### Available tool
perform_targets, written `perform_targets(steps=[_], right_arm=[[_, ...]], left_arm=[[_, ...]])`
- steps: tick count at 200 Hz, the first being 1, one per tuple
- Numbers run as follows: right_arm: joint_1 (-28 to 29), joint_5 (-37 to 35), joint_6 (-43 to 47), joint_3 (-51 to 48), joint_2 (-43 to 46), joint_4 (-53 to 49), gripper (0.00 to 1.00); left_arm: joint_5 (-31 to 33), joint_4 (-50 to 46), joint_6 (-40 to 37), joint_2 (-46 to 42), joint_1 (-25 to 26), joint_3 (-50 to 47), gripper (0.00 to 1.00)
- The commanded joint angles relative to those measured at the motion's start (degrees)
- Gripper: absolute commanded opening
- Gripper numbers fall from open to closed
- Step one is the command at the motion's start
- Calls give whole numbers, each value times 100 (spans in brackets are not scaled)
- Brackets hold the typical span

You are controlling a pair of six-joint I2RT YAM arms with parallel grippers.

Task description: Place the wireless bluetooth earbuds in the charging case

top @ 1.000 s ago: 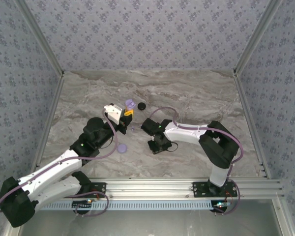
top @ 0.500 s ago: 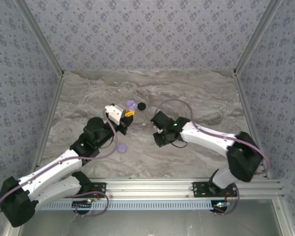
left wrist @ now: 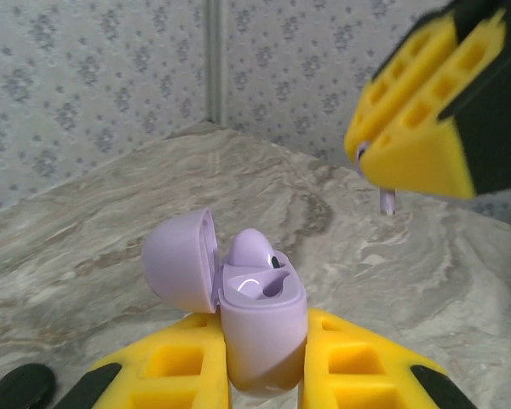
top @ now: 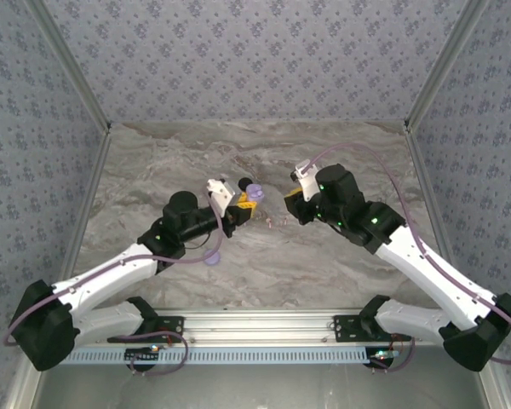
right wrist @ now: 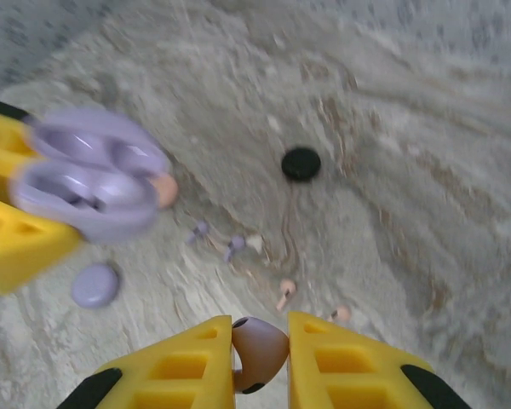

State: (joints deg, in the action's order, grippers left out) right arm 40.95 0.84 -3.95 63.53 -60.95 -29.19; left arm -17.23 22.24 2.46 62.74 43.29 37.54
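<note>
1 black disc (right wrist: pixel 301 163), 1 lilac disc (right wrist: pixel 95 284), loose earbuds (right wrist: pixel 236 246) btwn, on tbl (right wrist: pixel 392 128)

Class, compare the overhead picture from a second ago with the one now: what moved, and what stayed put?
The left gripper carried the open lilac case rightward. The right gripper, pinching an earbud, swung from the near part of the table farther back to face the case. The lilac disc stayed put.

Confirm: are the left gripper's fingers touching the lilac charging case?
Touching. Left wrist view: the open lilac charging case sits clamped between the left gripper's yellow fingers, both against its sides.
</note>
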Motion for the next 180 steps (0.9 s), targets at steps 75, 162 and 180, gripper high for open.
perform_targets(steps=[75,162,180], right_arm=[[278,394,771,280,137,946,21],[517,271,842,380,-206,933,21],[534,224,869,377,-242,885,21]], left_arm=[[-1076,616,202,400,57,420,0],[-1246,634,259,431,66,482,0],[-1239,633,259,419,65,478,0]])
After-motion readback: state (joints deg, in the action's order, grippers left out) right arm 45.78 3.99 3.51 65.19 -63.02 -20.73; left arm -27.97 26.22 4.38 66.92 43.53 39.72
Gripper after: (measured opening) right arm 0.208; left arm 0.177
